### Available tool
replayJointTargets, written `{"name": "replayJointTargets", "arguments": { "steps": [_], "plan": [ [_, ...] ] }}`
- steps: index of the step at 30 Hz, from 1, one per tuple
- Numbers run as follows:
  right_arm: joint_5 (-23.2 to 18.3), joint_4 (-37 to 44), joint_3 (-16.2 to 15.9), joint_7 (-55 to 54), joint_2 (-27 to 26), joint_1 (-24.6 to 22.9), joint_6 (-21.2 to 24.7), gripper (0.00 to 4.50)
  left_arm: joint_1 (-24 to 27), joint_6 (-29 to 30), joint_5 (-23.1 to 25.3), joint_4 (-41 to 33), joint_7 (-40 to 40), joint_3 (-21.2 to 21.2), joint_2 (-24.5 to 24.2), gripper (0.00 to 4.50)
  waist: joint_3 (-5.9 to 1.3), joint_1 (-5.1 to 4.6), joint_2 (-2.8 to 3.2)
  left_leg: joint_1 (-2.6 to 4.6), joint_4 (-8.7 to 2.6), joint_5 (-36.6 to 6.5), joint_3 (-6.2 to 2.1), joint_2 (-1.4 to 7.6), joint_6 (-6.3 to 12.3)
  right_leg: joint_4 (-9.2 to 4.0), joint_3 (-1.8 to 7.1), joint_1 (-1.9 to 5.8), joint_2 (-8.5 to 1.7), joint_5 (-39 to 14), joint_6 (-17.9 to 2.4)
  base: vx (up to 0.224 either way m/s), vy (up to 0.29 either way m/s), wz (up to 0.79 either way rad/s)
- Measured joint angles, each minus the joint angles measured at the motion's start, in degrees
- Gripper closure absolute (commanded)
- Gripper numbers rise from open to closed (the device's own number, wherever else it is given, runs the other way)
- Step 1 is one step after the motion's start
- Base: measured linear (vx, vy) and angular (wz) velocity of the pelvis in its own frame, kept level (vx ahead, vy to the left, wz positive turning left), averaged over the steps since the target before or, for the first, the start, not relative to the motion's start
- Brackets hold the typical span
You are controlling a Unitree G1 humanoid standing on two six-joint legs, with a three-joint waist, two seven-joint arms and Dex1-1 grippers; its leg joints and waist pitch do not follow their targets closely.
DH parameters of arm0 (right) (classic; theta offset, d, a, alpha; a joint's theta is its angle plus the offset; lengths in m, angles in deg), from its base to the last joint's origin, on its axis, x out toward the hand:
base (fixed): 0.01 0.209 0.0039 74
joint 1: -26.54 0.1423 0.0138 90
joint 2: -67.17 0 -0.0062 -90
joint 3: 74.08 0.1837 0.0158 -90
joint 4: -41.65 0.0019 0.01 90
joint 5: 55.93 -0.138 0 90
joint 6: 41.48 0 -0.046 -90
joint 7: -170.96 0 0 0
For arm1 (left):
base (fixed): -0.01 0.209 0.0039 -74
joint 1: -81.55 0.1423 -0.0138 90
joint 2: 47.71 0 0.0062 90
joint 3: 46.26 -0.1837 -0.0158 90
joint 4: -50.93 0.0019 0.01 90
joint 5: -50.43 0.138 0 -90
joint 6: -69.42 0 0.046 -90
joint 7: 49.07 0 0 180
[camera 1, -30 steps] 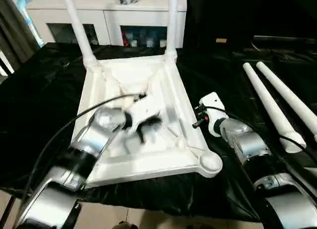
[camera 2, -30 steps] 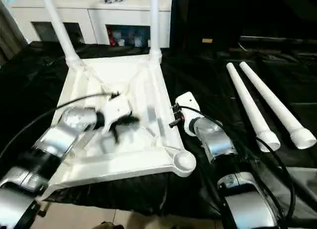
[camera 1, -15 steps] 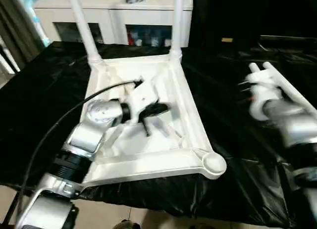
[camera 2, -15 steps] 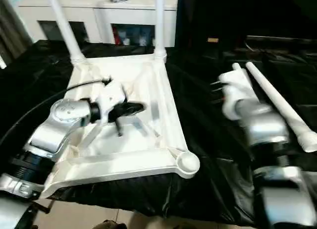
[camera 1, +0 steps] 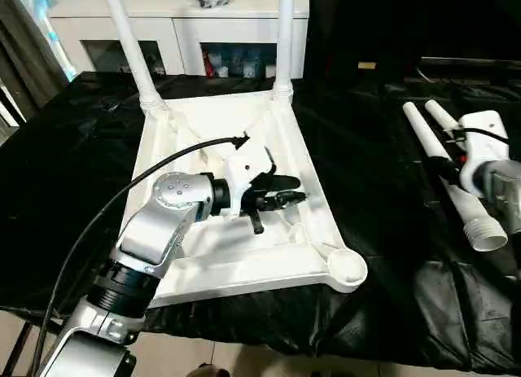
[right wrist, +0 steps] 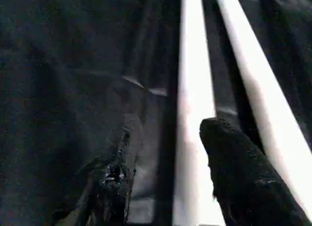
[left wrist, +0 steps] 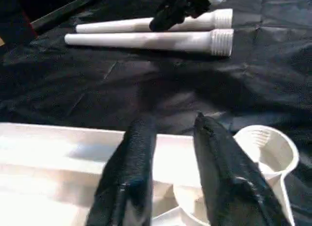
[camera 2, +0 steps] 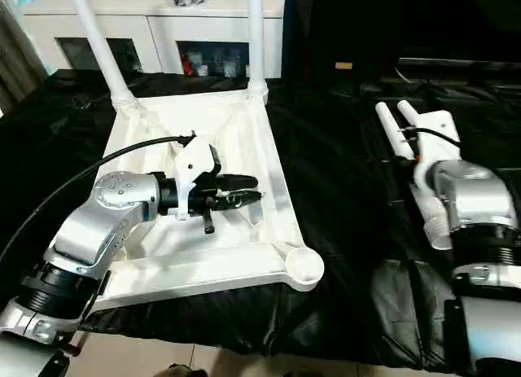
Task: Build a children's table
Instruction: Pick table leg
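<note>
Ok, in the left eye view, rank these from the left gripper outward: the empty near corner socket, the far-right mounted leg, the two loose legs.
1. Empty corner socket, just below and right of the left gripper.
2. Far-right mounted leg, standing at the tabletop's far corner.
3. Loose legs, far right on the black cloth beside the right gripper.

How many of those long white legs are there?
4. Two legs stand upright in the far corners of the upturned tabletop: one on the left, one on the right. Two lie loose on the black cloth at right.
</note>
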Motion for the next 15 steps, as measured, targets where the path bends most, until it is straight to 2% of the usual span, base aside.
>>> {"name": "replayJointTargets", "arguments": {
  "steps": [1, 7, 9, 15],
  "plan": [
    [0.1, -0.7, 0.0, 0.0, 0.6, 0.0, -0.1, 1.88, 0.3, 0.4, -0.1, -0.2, 0.0, -0.1, -0.1, 2.66, 0.0, 0.01, 0.0, -0.01, 0.0, 0.0, 0.0, 0.0, 0.0, 0.0, 0.0, 0.0, 0.0, 0.0, 0.0, 0.0, 0.0, 0.0],
    [0.9, -6.6, 0.0, 1.4, 2.9, 1.2, -0.9, 1.48, 1.5, 1.9, -0.1, -1.8, 0.2, -1.6, -0.8, 2.26, -0.01, -0.1, 0.01, -0.01, 0.01, 0.0, 0.0, 0.0, 0.0, 0.0, -0.01, -0.01, 0.0, 0.0, 0.0, 0.0, 0.0, 0.0],
    [1.0, -8.7, 0.0, 2.5, 3.0, 1.7, -1.4, 1.18, 1.5, 2.3, -0.1, -2.1, 0.2, -2.0, -1.2, 2.08, -0.02, -0.19, 0.03, 0.01, 0.02, 0.0, 0.0, 0.0, 0.0, 0.02, -0.01, 0.0, 0.0, 0.0, 0.0, 0.0, 0.0, 0.0],
    [0.7, -15.7, -0.6, 7.2, 3.1, 2.1, -1.8, 1.15, 1.8, 3.0, 0.2, -2.7, 0.8, -3.1, -2.4, 1.94, -0.03, -0.08, 0.08, -0.03, 0.1, 0.0, -0.01, 0.02, 0.01, 0.05, -0.04, 0.0, 0.0, 0.0, 0.0, 0.0, 0.0, 0.0]
  ]
}}
